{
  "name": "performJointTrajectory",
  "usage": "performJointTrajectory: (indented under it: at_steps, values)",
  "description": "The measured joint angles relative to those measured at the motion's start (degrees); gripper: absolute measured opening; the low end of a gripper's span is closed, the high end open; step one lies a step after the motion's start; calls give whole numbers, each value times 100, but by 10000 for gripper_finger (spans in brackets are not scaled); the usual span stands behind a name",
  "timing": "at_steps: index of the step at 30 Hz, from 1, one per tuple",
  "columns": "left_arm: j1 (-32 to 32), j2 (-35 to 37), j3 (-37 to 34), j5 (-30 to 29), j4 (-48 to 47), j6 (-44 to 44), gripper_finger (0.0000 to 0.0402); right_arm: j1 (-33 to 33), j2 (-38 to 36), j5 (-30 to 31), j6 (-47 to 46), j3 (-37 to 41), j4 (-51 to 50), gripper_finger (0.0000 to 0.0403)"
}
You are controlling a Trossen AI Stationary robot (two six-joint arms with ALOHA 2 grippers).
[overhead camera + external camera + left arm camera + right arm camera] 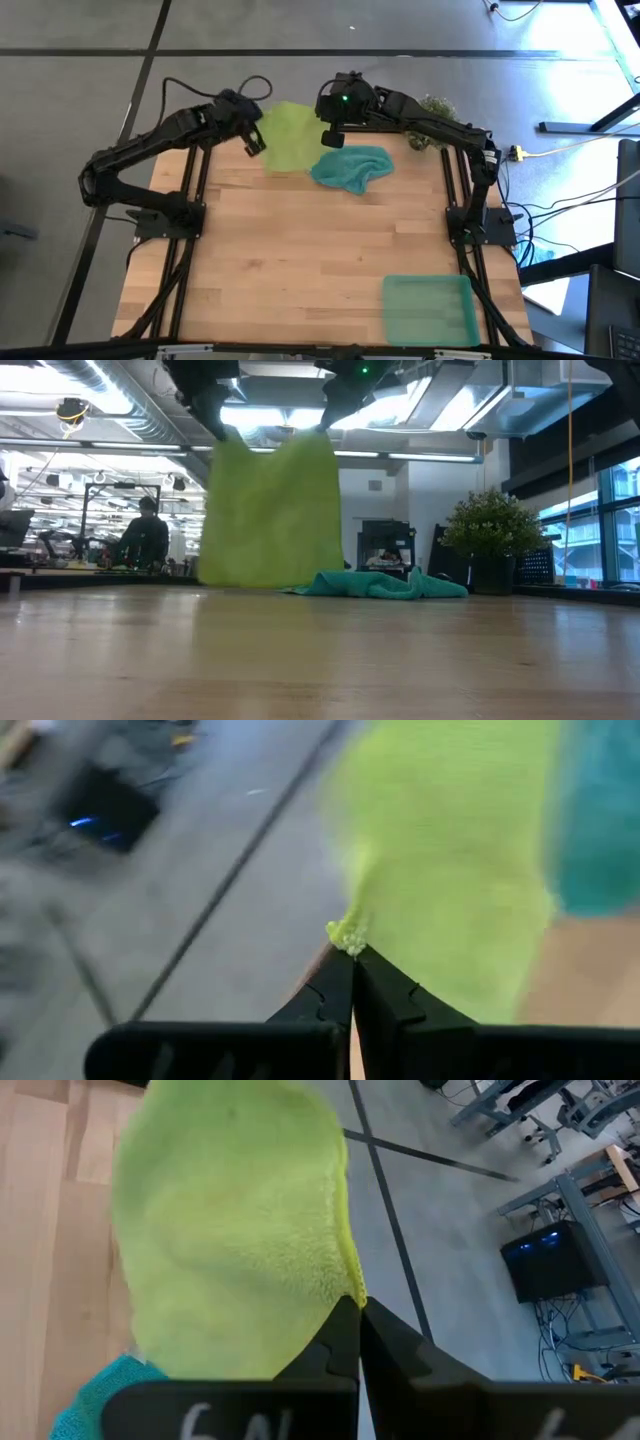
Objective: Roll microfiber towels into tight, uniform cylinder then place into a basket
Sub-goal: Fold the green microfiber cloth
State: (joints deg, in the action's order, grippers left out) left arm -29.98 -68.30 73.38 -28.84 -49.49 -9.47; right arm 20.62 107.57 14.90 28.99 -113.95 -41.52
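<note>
The lime green towel (268,510) hangs spread between my two grippers above the table's far edge; it also shows in the high view (285,132). My left gripper (252,143) is shut on its one top corner, my right gripper (332,138) is shut on the other. The teal towel (350,167) lies crumpled on the table just near of the green one, right of centre. The green plastic basket (428,308) rests on the table at the near right corner. My left gripper pinches the lime towel's top corner (346,934) between its two fingertips, only a small tuft showing past them. The towel hangs below, spread toward the other gripper. My right gripper pinches the other top corner at the towel's edge (352,1292) between its two fingertips. The towel hangs below the fingers, its lower edge (250,582) near or at the table top.
A small bushy plant (432,108) in a dark pot stands at the table's far right. A person (145,535) sits far off in the room behind. Bare wood lies over the table's middle and near left.
</note>
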Motion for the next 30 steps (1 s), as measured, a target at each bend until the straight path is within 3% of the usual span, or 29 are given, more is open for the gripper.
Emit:
performJointTrajectory:
  at_steps: [3, 5, 11, 17, 26, 30]
  values:
    - [-69, -15, 0, -828, 96, -9, 0, 0, 0, 0, 0, 0, 20, 4]
    - [-149, -32, 0, -947, 150, -19, 0, 5, 0, 0, 0, 0, 85, 4]
    - [-490, -32, 0, -992, 494, -206, 0, 22, -7, 4, 35, 0, 452, 4]
    - [-236, -30, 0, -979, 278, -250, 0, -146, -83, 63, 157, -2, 357, 4]
    - [562, -23, -205, -526, -1282, 1048, 0, -690, -76, -648, -275, 210, -1144, 4]
    - [981, -21, -519, -326, -1536, 1649, 0, -912, -90, -1003, -486, 630, -1243, 4]
